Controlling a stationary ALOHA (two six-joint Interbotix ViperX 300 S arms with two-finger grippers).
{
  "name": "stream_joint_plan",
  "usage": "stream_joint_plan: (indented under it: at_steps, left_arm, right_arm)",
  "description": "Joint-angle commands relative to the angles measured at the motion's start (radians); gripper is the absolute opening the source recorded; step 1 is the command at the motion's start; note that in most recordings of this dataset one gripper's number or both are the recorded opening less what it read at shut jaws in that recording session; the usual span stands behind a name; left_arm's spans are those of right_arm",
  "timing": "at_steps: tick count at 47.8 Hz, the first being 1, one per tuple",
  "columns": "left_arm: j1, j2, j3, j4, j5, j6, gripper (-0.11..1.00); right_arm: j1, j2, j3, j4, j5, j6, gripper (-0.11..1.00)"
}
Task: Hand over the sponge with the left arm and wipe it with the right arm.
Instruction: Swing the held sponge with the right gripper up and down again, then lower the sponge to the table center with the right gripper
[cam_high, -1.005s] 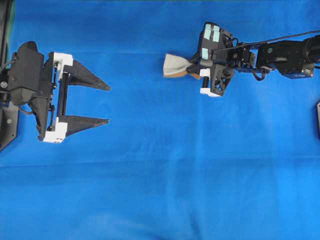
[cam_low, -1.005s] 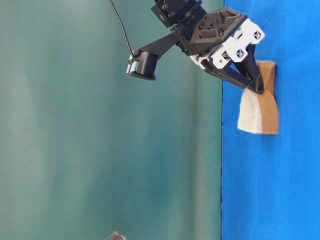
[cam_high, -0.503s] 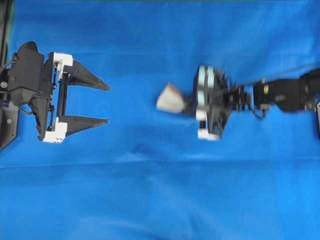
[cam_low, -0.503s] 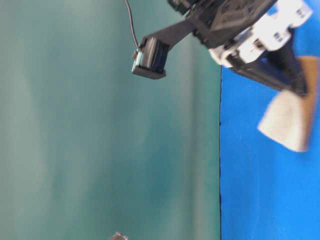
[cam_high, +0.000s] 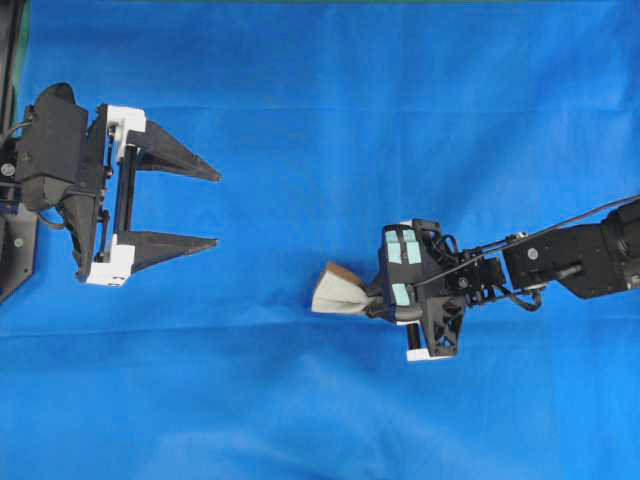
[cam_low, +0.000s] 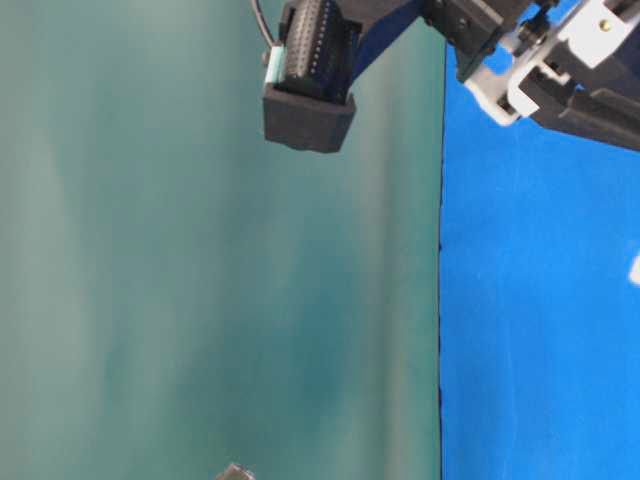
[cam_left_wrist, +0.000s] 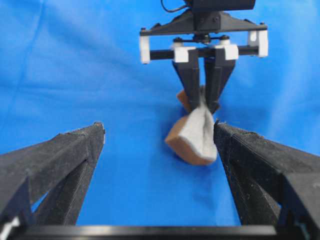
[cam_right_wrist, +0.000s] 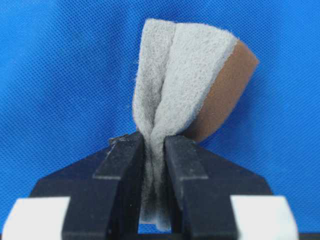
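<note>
The right arm (cam_high: 560, 265) is reaching in from the right edge of the overhead view, stretched almost level across the blue counter (cam_high: 330, 90), its teal-patched housing lying in the lower middle of the cloth. Its jaws are pointing toward the left arm and pinching the sponge (cam_high: 340, 295) hard, so the pale grey felt face is folding inward between the two black fingers (cam_right_wrist: 122, 160) while the orange-brown layer is bulging out on one side. The sponge is sitting at the tip of the right gripper (cam_high: 373, 300), low over the cloth; whether it is touching the cloth I cannot tell.

The left arm (cam_high: 50, 165) is resting at the left edge, well apart from the sponge. The left gripper (cam_high: 210, 208) is aiming toward the middle of the counter, its jaws spread wide with nothing between them.

No readable writing or brand marks are showing on either arm.
</note>
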Motion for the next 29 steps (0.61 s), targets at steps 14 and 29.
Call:
stream_joint_plan:
  at_steps: [14,29]
  left_arm:
    - [-0.003,-0.003,-0.008,0.002,-0.011,-0.002,0.9]
    - [-0.003,-0.002,-0.006,0.0,-0.011,-0.002,0.9]
  right_arm:
    - [-0.244,-0.017,-0.008,-0.095,0.017,-0.026,0.19]
    - [-0.336,-0.018,-0.012,-0.152,0.012,-0.034,0.19]
